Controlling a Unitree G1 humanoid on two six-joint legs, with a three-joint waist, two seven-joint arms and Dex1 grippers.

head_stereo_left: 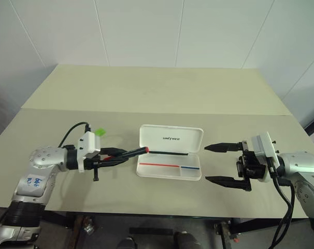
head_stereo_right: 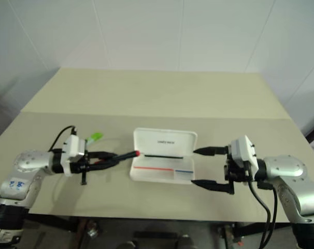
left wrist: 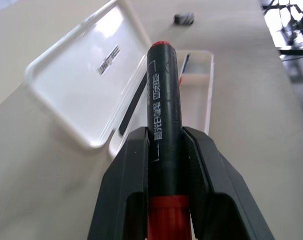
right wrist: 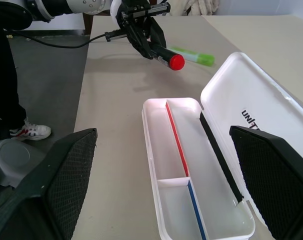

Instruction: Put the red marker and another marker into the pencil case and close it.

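Task stage: early. Neither marker is in the pencil case (head_stereo_left: 170, 167) yet, and the closing is undone

Left gripper (head_stereo_left: 115, 154) — fingers clamped on the red marker (head_stereo_left: 132, 152), held roughly level above the table (head_stereo_left: 146, 93), its red end pointing toward the case and hanging just short of the case's left end. In the left wrist view the black barrel sits squarely between the two pads, red section at the grip, the far end aimed over the open tray

Right gripper (head_stereo_left: 225, 164) — fingers spread wide apart, holding nothing, just beside the case's right end, pointing in toward it (possibly waiting to steady the case or to work the lid; that is a guess)

Pencil case — white, hinged, standing open mid-table. Lid tilted back on the far side, small dark logo visible on its inner face. Tray has a long divider, red along most of its length and blue at the right end, with a short cross wall near the right end. All compartments look empty in the right wrist view; a dark strip runs along the hinge side, part of the case as far as I can tell

Green marker (right wrist: 194, 57) — lying on the table beyond the left gripper, well apart from the case, untouched

Left to do, by my reading: lower the red marker into the tray and release, fetch and place the green marker, swing the lid down
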